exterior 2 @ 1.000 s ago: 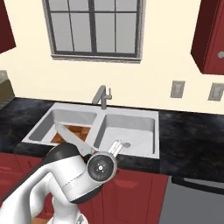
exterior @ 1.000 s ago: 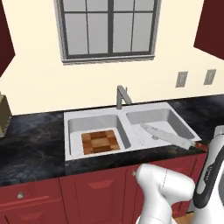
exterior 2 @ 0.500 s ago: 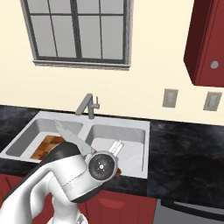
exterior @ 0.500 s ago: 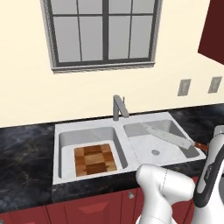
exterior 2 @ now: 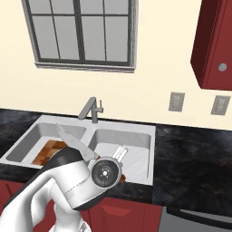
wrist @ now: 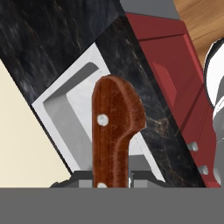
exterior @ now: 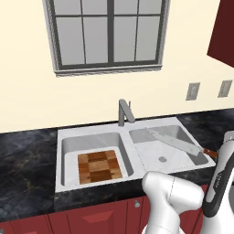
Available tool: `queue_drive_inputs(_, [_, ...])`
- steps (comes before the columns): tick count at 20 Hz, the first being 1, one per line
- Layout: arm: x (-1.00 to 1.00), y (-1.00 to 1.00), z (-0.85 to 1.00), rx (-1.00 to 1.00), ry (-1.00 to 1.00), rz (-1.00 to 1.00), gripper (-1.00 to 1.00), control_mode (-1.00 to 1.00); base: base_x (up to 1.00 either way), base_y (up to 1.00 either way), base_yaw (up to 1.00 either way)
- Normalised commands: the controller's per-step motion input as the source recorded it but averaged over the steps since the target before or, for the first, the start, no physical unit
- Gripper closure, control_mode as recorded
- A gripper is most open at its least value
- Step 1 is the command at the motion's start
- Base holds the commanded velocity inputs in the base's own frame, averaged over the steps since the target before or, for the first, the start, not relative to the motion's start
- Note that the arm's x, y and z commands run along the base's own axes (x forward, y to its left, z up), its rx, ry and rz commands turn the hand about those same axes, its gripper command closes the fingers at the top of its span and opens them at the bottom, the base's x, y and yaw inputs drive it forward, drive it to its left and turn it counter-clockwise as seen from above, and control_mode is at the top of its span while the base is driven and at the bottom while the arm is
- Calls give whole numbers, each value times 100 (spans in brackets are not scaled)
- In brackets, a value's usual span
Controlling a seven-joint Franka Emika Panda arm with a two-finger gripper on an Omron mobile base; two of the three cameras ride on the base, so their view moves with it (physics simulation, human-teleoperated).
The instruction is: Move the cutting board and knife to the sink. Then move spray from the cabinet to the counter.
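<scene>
Seen from the left base view: the cutting board flat in the left basin of the sink, and the knife slanting over the right basin, blade tip toward the faucet, handle end out past the sink's right rim over the counter.

From the right base view, a different angle — blade rising up-left in front of the left basin, board corner peeking beside the arm, red wall cabinet with a round knob at upper right.

Up close in the hand view: reddish-brown riveted handle standing between the fingertips of the gripper — clamped on the knife, above the sink's corner and the red base cabinets.
</scene>
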Motion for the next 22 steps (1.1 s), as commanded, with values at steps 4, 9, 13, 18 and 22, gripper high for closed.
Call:
queue_drive_inputs(4, [0, 0, 0, 0, 0, 0, 100, 100, 21, 0, 0])
queue_drive_inputs(9, [0, 0, 0, 0, 0, 0, 100, 100, 10, 0, 0])
queue_drive_inputs(13, [0, 0, 0, 0, 0, 0, 100, 100, 1, 0, 0])
queue_drive_inputs(18, [0, 0, 0, 0, 0, 0, 100, -100, 0, 0, 0])
queue_drive_inputs(22, [19, 0, 0, 0, 12, 0, 100, -100, 0, 0, 0])
